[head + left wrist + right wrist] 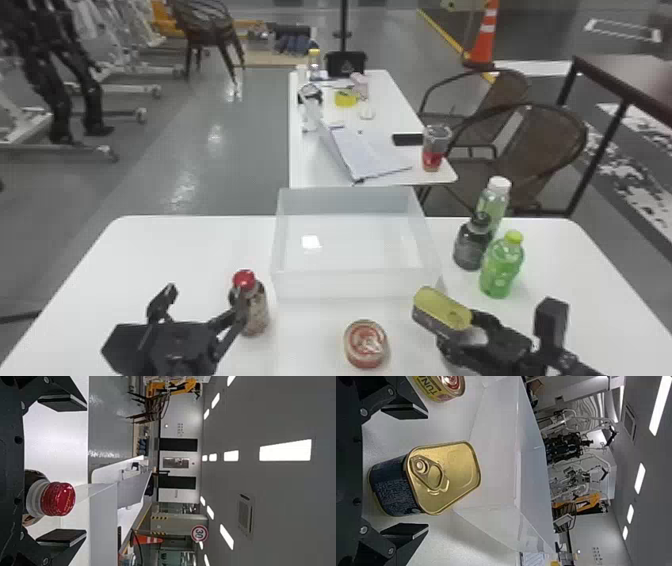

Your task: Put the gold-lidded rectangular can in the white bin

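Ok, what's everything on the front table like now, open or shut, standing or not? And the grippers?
Gold-lidded can: closed, between the right gripper's fingers
Right gripper: open
Left gripper: open
White bin: open-topped
Round can: closed, upright
Red-capped bottle: closed, upright
Green bottle: closed, upright
Dark bottle: upright
White-capped bottle: closed, upright

Round can (441,387): yellow side is showing "TUNA"
Round sign (199,533): face is reading "30"
Rectangular can (425,479): dark side is carrying unreadable print
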Robot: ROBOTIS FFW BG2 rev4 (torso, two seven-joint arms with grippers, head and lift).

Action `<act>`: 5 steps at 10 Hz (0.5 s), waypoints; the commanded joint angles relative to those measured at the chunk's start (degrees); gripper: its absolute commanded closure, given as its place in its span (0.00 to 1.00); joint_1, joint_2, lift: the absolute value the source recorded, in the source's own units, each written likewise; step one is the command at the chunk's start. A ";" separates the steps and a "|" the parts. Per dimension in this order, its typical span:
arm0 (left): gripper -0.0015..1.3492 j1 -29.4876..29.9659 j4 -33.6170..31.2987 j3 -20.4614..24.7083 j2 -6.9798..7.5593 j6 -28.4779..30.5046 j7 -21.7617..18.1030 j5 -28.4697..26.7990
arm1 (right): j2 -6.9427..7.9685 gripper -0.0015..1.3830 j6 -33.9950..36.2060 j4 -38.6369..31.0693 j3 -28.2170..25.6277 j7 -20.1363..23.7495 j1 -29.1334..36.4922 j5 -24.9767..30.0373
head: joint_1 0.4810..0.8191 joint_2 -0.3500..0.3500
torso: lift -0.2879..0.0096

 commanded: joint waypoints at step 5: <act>0.13 -0.02 0.25 0.00 0.00 0.09 0.00 0.52 | -1.35 0.66 -1.25 1.84 2.15 -1.05 -1.23 -0.15 | 0.20 0.50 | 0.63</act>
